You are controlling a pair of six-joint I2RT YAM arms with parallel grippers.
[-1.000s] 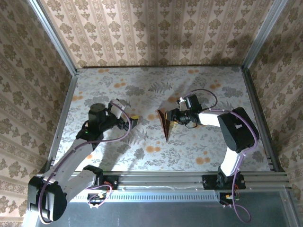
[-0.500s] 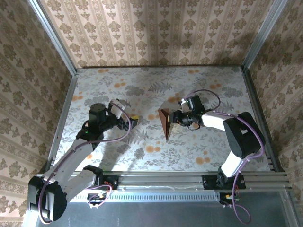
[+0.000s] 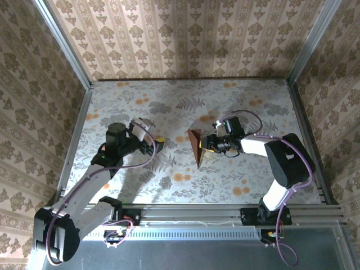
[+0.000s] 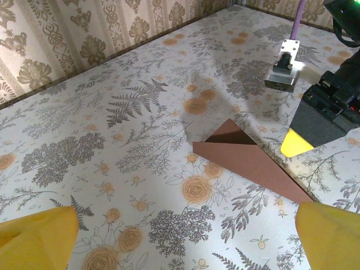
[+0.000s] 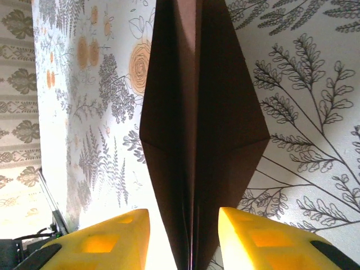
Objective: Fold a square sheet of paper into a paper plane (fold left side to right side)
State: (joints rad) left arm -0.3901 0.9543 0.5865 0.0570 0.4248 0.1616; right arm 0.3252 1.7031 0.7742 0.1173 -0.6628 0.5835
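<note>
Centre of the fern-print table (image 3: 140, 112): I am working the dark reddish-brown paper plane (image 3: 195, 145), its point aimed toward my bases. By my judgement, this fold is going to need its edges matched before the crease is pressed flat. My right gripper (image 5: 184, 242) is straddling the centre ridge, fingers slightly spread, seemingly not clamping. My left gripper (image 4: 180, 242) is hovering wide open, apart on the left.

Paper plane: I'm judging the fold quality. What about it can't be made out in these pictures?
Top view: the paper plane is too small to read creases, and the right hand overlaps its right edge.
Right wrist view: its near end is cut off by the bottom edge, and whether the fingers touch it is unclear.
Left wrist view: its underside is hidden.
</note>
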